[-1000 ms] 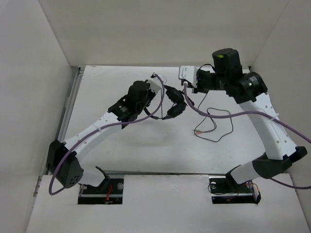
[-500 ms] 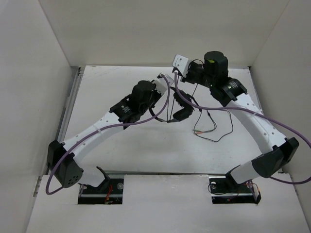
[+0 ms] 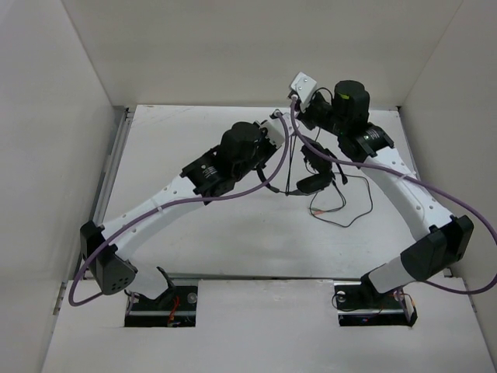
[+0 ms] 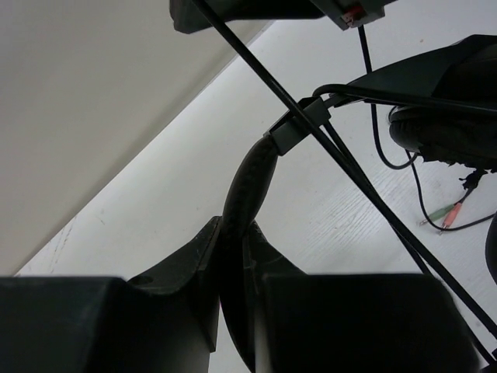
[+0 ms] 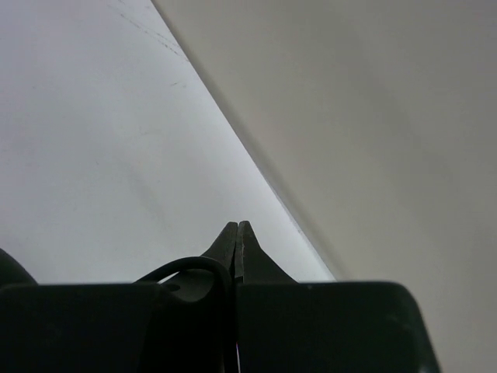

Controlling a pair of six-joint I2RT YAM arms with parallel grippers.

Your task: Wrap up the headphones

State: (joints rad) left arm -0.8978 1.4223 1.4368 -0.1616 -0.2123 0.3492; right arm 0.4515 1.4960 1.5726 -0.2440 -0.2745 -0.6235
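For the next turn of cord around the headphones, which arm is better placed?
Right. The left claw is shut on the headband, holding the headphones up. The right claw seems to pinch the cord, so it can likely lead the next turn.

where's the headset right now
In the top view the headphones are just right of centre over the table, headband pinched in the left claw, their loose cord lying just to the right.
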